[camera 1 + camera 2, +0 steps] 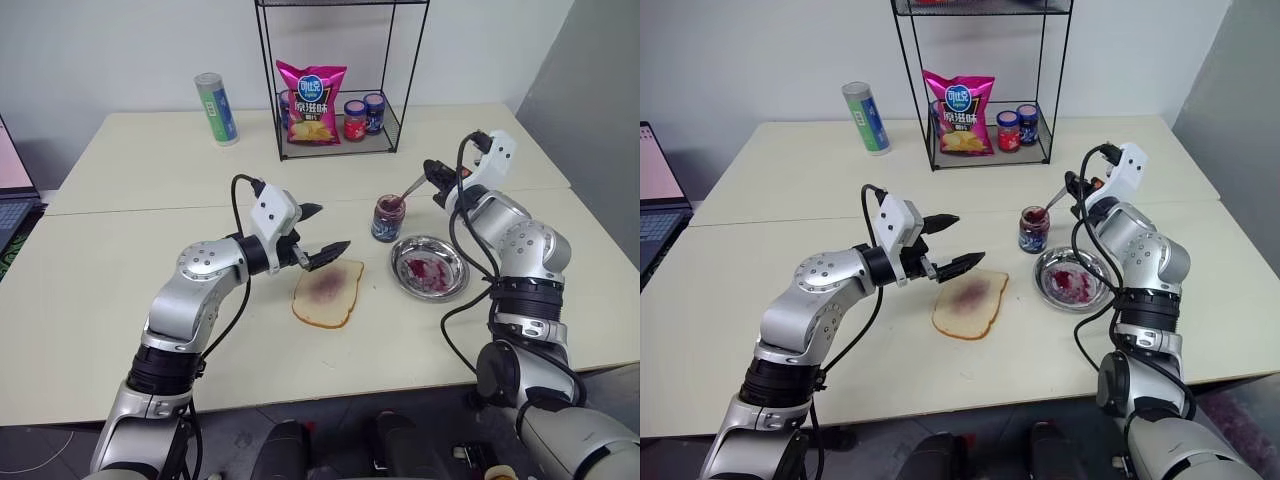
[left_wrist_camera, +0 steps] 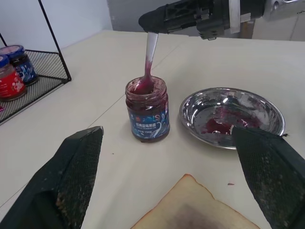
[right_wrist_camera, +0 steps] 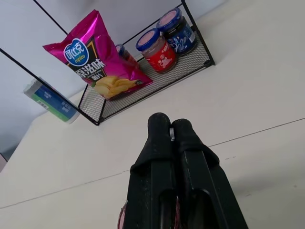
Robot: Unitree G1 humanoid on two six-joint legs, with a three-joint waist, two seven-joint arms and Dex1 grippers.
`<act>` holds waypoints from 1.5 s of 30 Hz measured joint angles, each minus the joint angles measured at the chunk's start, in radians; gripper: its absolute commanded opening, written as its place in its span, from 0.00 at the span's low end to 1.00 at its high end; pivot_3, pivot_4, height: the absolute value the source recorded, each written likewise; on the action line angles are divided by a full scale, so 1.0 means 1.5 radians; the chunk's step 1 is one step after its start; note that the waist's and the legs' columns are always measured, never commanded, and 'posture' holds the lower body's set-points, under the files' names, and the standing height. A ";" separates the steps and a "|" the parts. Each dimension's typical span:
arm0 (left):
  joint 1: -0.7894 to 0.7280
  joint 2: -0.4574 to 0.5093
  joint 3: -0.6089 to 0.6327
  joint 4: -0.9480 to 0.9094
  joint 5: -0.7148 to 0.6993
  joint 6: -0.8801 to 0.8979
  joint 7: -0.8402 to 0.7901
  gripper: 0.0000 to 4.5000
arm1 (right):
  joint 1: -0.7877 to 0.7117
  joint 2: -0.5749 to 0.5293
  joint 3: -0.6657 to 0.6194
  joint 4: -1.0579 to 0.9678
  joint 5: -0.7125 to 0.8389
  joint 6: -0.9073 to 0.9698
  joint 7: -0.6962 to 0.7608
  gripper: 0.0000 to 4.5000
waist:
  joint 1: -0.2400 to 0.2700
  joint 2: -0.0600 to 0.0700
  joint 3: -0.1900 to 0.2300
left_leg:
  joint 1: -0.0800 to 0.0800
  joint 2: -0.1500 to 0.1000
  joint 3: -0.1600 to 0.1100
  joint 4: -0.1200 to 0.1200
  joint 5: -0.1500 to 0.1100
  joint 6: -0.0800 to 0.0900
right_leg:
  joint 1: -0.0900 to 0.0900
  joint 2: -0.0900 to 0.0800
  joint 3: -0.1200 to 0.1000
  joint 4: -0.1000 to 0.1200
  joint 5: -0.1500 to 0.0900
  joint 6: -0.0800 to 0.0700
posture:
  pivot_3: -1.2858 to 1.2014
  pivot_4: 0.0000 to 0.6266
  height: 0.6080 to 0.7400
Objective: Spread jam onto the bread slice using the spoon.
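Observation:
The bread slice (image 1: 328, 293) lies flat on the table with a purplish jam smear (image 1: 325, 287) at its centre. My left gripper (image 1: 328, 230) hovers open just above and behind the slice, holding nothing. My right gripper (image 1: 435, 175) is shut on the handle of the spoon (image 1: 408, 188). The spoon's bowl is dipped into an open jam jar (image 1: 387, 218). From the left wrist, the spoon (image 2: 149, 57) slants down into the jar (image 2: 147, 112) beneath the right gripper (image 2: 157, 19). Beside the jar, a round metal plate (image 1: 396, 265) carries red-purple jam smears (image 1: 420, 268).
At the back stands a black wire rack (image 1: 390, 130) with a pink chip bag (image 1: 311, 102) and three small lidded jars (image 1: 364, 117). A cylindrical can (image 1: 216, 108) stands back left. A laptop (image 1: 12, 200) sits at the left edge. Two tables meet along a seam.

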 measured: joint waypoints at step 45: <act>-0.047 0.024 -0.025 0.077 0.007 -0.055 -0.095 1.00 | 0.045 0.094 -0.189 -0.132 0.361 -0.012 -0.249 0.01 | -0.001 0.001 0.001 | -0.001 0.000 0.000 0.000 0.000 0.000 | -0.001 0.000 0.000 0.000 -0.001 0.002 | 0.52 0.24 1.00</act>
